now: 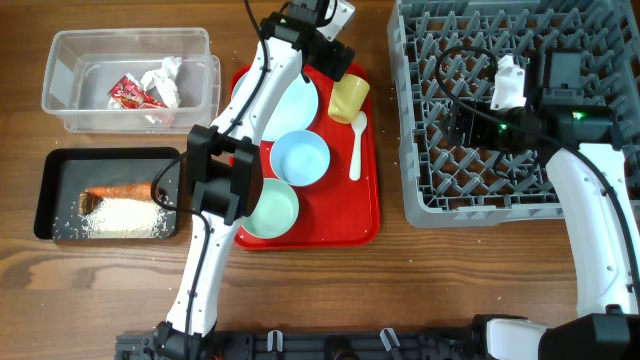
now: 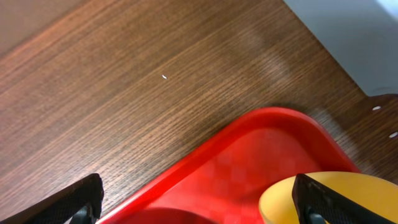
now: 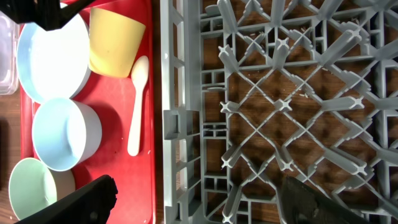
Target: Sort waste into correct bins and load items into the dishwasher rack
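The pale blue plate (image 1: 295, 100), blue bowl (image 1: 299, 158), green bowl (image 1: 272, 210), yellow cup (image 1: 349, 97) and white spoon (image 1: 357, 145) lie on the red tray (image 1: 340, 215). My left gripper (image 1: 335, 55) is open and empty over the tray's far corner. The cup's rim (image 2: 367, 190) is by its right finger. My right gripper (image 1: 465, 120) is open and empty above the left part of the grey rack (image 1: 520, 190). The clear tub (image 1: 60, 60) holds the wrapper (image 1: 130, 95) and tissue (image 1: 165, 80). The black tray (image 1: 50, 175) holds the carrot and rice (image 1: 125, 218). The brown scrap is not visible.
The right wrist view shows the rack's pegs (image 3: 280, 106) with nothing among them, and beside them the tray with the cup (image 3: 115, 40), spoon (image 3: 137, 106), plate (image 3: 53, 59) and both bowls. A few rice grains lie on the wooden table (image 2: 164, 76).
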